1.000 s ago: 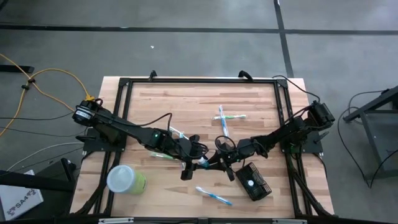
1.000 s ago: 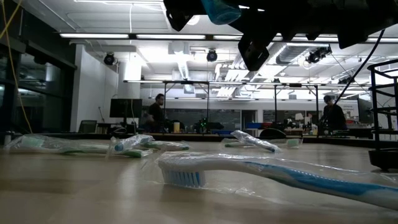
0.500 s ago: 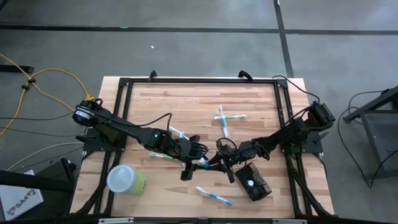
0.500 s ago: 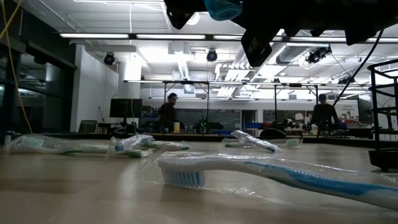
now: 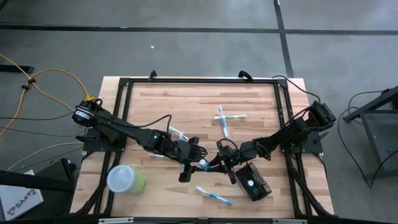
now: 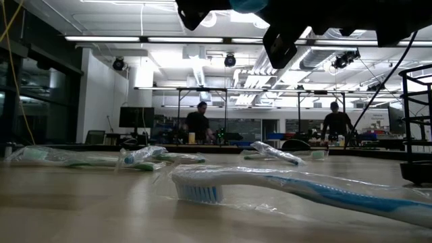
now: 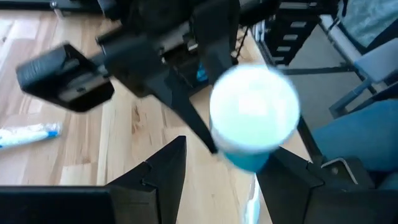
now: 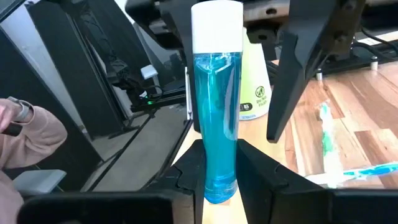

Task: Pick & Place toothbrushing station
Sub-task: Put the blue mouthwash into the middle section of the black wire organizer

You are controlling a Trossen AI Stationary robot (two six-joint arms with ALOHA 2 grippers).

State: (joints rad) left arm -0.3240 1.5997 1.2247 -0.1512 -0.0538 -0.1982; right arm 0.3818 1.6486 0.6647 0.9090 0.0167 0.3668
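Toothbrushing station (image 5: 252, 182), a light, stiff mesh box best taken by its rim, sits at your desk's (image 5: 186, 99) near right edge while your right gripper (image 8: 219, 167) clamps a blue bottle (image 8: 215, 106) and your left gripper (image 7: 221, 165), apparently spread, flanks its cap.

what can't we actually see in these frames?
- Low view: both tools are cut off by the top edge; only dark undersides show.
- Low view: the toothbrushing station is cut by the right edge.
- High view: the blue bottle is mostly hidden by the arms, and what lies in the station is too small to tell.
- Left wrist view: the bottle's white cap is blurred; its body is hidden behind it.
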